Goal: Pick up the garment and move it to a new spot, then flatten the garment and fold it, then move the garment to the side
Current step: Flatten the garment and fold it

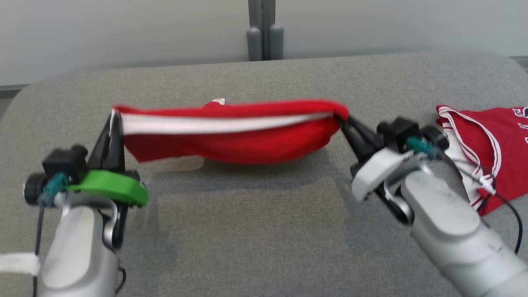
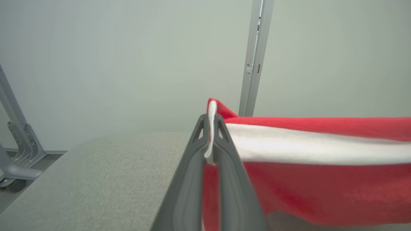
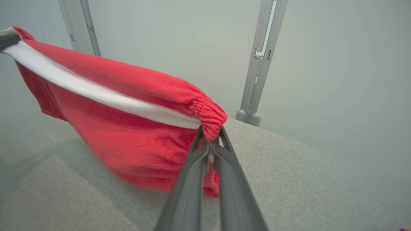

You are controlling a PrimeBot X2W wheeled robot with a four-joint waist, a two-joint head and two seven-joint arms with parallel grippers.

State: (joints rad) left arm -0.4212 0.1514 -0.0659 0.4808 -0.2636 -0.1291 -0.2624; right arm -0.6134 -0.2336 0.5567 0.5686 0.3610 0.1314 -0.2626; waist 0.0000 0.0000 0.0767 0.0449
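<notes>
The red garment (image 1: 231, 142) hangs slung between left hand (image 1: 114, 119) and right hand (image 1: 341, 119) — each clamped on one end.

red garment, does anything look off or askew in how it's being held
Nothing damaged. The red garment hangs stretched between the left gripper and right gripper, both shut on its ends, sagging in the middle. A second red jersey lies crumpled beside the right arm.

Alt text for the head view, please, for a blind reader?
A red garment with a white stripe hangs stretched between the left gripper and right gripper, each shut on one end, over a grey table. Another red jersey lies at the right.
</notes>
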